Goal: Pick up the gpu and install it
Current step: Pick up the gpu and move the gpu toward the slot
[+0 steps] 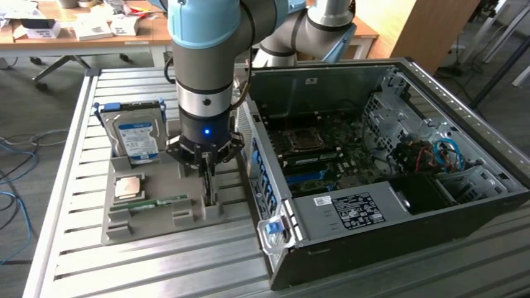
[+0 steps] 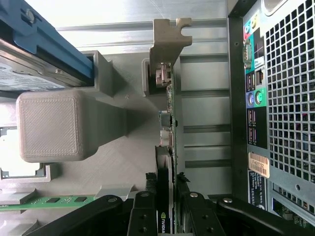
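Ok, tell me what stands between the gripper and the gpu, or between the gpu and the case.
Nothing visible separates the gripper from the gpu; it sits right at the card's top edge. The case's rear wall stands between the tray and the motherboard, but the case is open on top.

gpu (image 2: 170,115) stood upright on its long edge in a slot of the gray holder (image 2: 113,157), seen edge-on. Thin card, green board edge, small connectors, silver bracket (image 2: 166,42) at one end, Nvidia logo near the other. Just beside the computer case (image 2: 285,98), not installed.
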### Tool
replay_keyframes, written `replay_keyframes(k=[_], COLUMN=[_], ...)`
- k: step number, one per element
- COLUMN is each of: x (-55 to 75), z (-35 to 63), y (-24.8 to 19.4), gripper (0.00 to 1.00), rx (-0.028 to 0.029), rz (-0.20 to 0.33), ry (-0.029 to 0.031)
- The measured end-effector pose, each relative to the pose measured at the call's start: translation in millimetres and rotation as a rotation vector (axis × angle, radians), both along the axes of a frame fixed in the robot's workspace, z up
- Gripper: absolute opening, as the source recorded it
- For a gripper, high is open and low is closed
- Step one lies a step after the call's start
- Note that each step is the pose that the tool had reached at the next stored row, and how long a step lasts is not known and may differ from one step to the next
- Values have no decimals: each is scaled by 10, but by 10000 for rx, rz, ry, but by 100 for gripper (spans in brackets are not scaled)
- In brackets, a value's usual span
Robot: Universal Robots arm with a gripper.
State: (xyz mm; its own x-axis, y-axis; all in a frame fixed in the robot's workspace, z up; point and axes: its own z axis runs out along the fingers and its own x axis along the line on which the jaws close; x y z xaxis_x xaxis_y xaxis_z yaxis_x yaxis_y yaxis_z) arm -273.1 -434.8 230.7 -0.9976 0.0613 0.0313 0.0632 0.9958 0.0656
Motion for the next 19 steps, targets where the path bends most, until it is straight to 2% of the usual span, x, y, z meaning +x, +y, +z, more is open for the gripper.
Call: replay_keyframes(k=[9,13,19], x=[0,0,0], z=[0,0,1], y=[0,0,0], gripper=[26,26,26], rx=[0,1,0], rz=[5,251,273], ry=[0,-1,0])
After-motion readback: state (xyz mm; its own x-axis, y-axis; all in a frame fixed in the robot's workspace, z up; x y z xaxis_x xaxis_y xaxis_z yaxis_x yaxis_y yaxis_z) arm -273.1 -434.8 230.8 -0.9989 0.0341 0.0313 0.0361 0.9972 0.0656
